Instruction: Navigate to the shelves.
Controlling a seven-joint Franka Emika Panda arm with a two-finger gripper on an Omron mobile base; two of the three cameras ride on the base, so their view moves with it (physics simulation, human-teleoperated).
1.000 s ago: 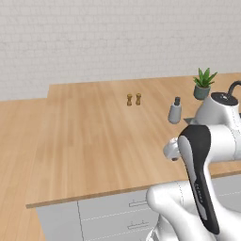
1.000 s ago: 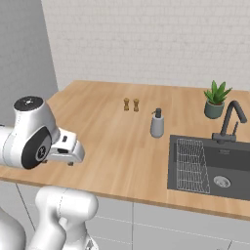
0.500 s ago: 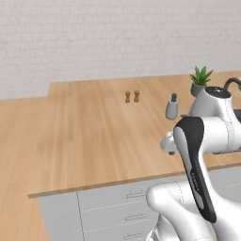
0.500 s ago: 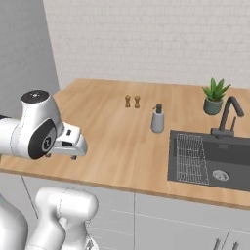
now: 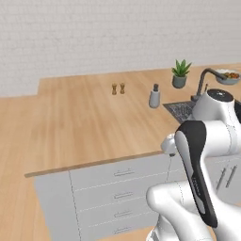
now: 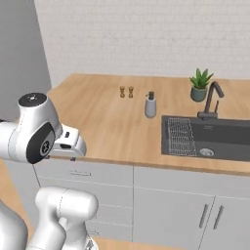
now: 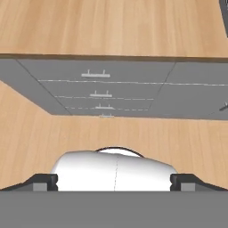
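Two small brown shakers (image 5: 118,88) stand side by side far back on the wooden table (image 5: 84,127), at about twelve o'clock from the robot. Just past them toward two o'clock sits a grey soap dispenser (image 5: 154,96) with a dark pump, near the corner of a dark sink (image 6: 210,136). A wire rack (image 6: 181,136) lies in the left part of the sink basin, and a black faucet (image 6: 212,100) rises behind it. Beyond the faucet, a potted green plant (image 6: 199,85) stands against the white brick wall (image 6: 141,34). At the far right edge of the left base view a bowl (image 5: 228,76) with something reddish inside rests on the table. Grey drawers (image 5: 113,193) with slim handles run under the table front, and cabinet doors (image 6: 195,215) sit below the sink.

No shelves can be made out from where I stand; the wall ahead is plain brick.

Folded close over the base, the arm carries the gripper (image 7: 115,183) aimed at the drawer fronts and wooden floor. Its fingertips (image 7: 42,183) sit far apart at the frame's lower corners, so it looks wide, holding nothing.
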